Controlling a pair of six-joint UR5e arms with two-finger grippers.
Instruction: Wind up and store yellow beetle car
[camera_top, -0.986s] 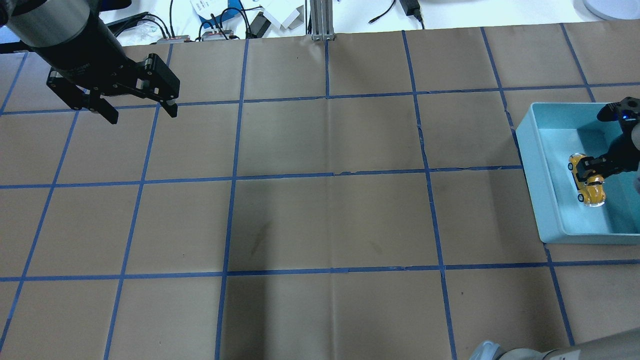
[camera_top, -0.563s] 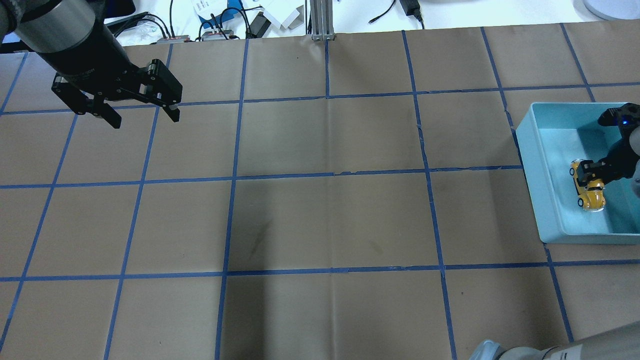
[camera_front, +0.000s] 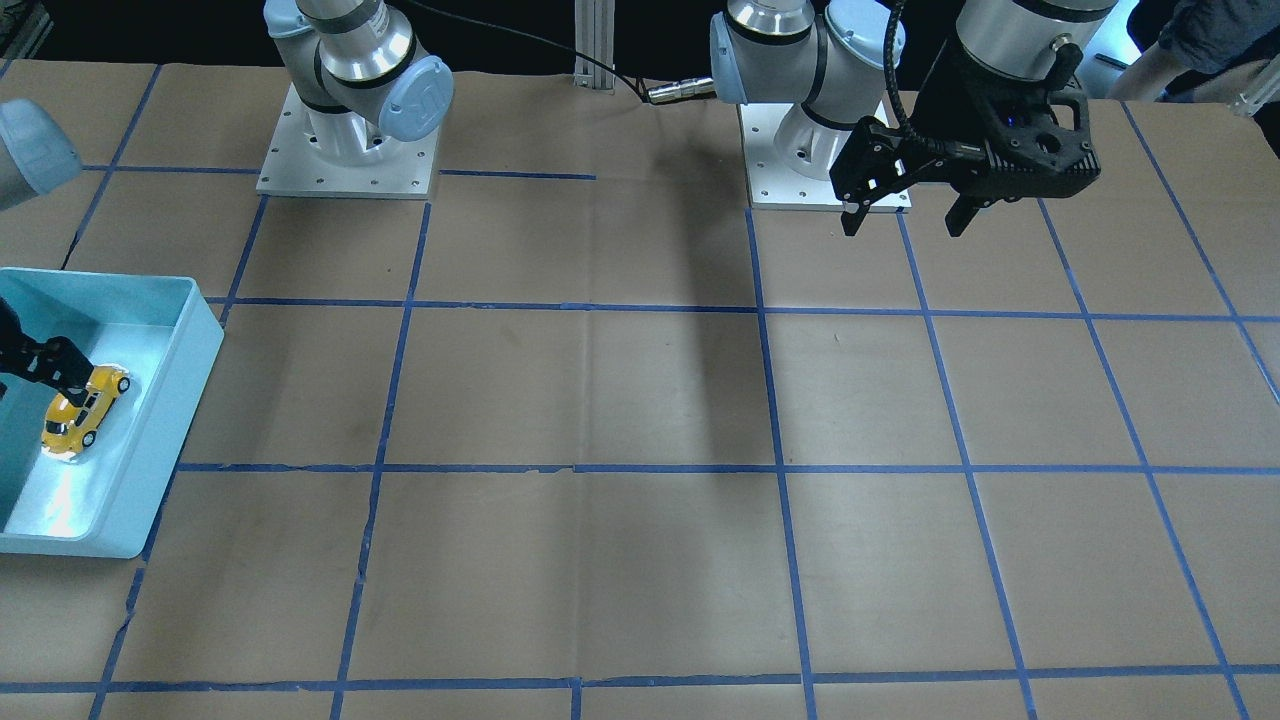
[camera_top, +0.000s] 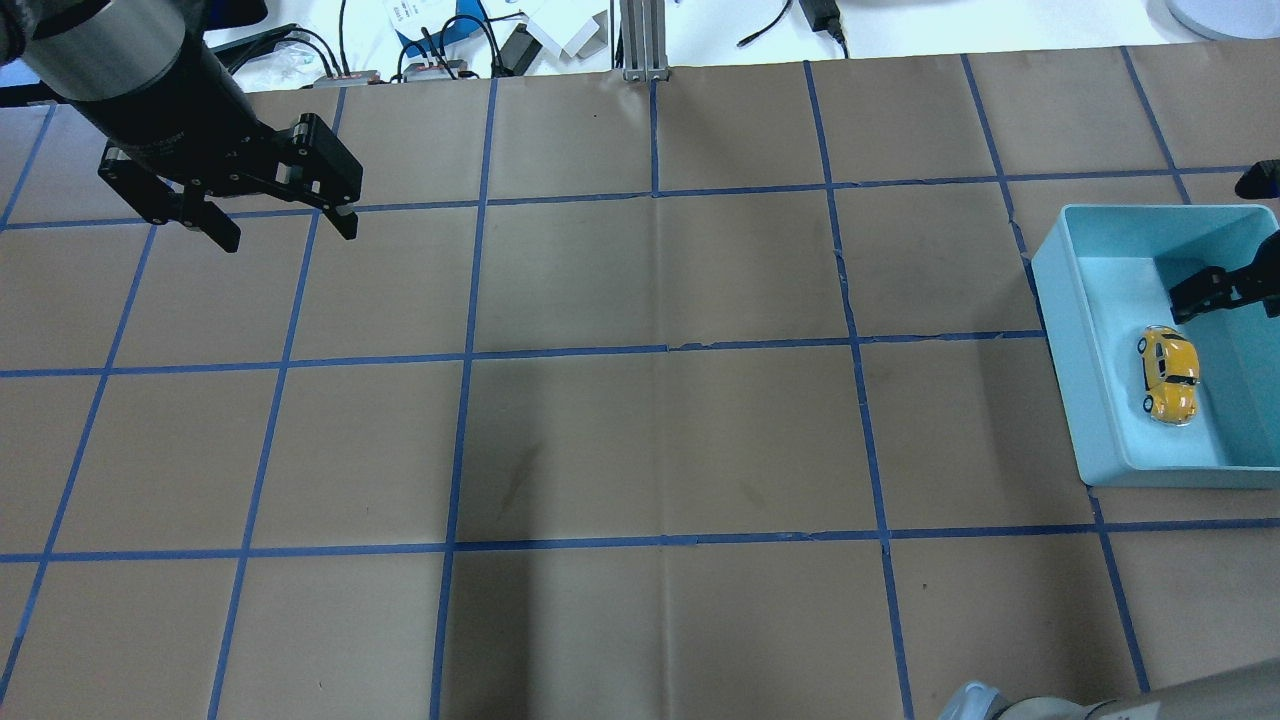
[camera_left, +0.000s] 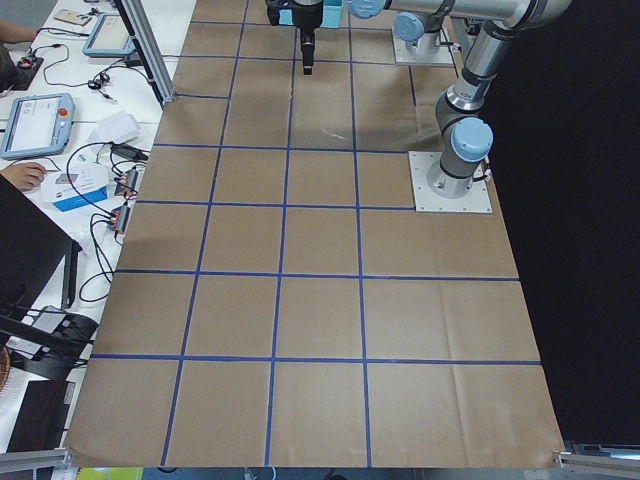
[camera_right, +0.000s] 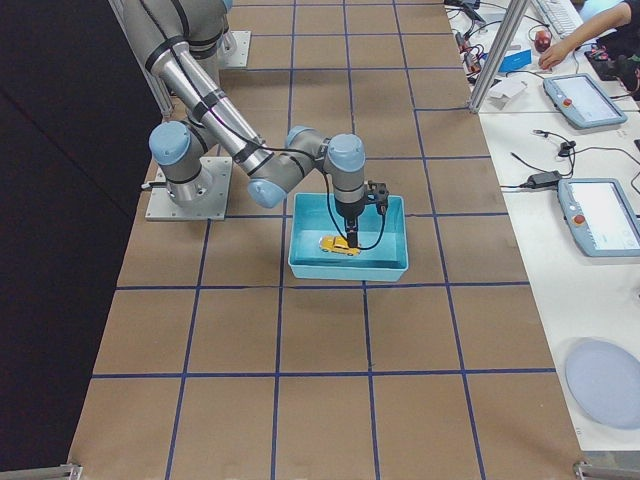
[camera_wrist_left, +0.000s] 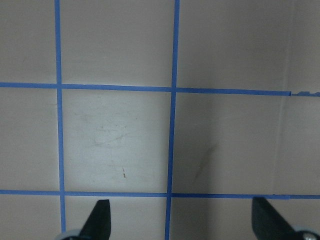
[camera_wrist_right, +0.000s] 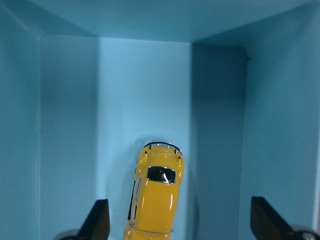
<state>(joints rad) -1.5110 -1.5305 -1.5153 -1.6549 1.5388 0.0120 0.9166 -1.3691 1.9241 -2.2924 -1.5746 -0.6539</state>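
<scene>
The yellow beetle car (camera_top: 1168, 373) stands on its wheels on the floor of a light teal bin (camera_top: 1085, 400) at the table's right edge. It also shows in the front view (camera_front: 84, 408), the right side view (camera_right: 340, 245) and the right wrist view (camera_wrist_right: 155, 195). My right gripper (camera_wrist_right: 180, 201) is open above the car's rear end, with its fingers wide on either side and not touching it. One of its fingers (camera_top: 1200, 290) shows from overhead. My left gripper (camera_top: 288, 232) is open and empty above the far left of the table (camera_front: 902, 228).
The brown paper table carries a blue tape grid. Both arm bases (camera_front: 345, 150) stand at the robot's edge. A metal post (camera_top: 640, 40) stands at the far edge, with cables and boxes behind it. The bin wall (camera_front: 165, 440) encloses the car.
My right gripper let go of the car, opened and rose away from it. The car now rests alone on the bin floor. My left gripper barely moved.
</scene>
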